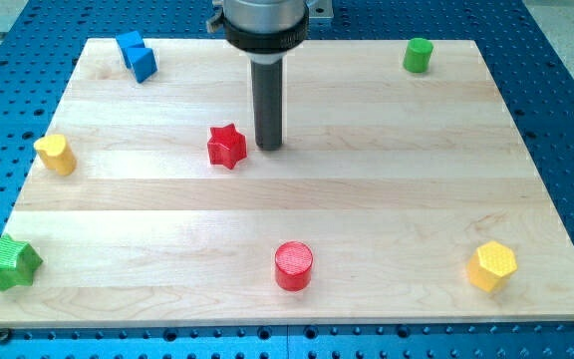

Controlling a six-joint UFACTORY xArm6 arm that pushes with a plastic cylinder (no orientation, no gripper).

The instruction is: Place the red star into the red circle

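Tip (pixel 269 147), a plain rod with no jaws to spread, sits just at 3 o'clock of one red star (pixel 227 146); one red circle (pixel 293 266) at 6.

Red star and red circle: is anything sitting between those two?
No. In the camera view, only bare board lies between the red star and the red circle. My tip sits just to the view's right of the star.
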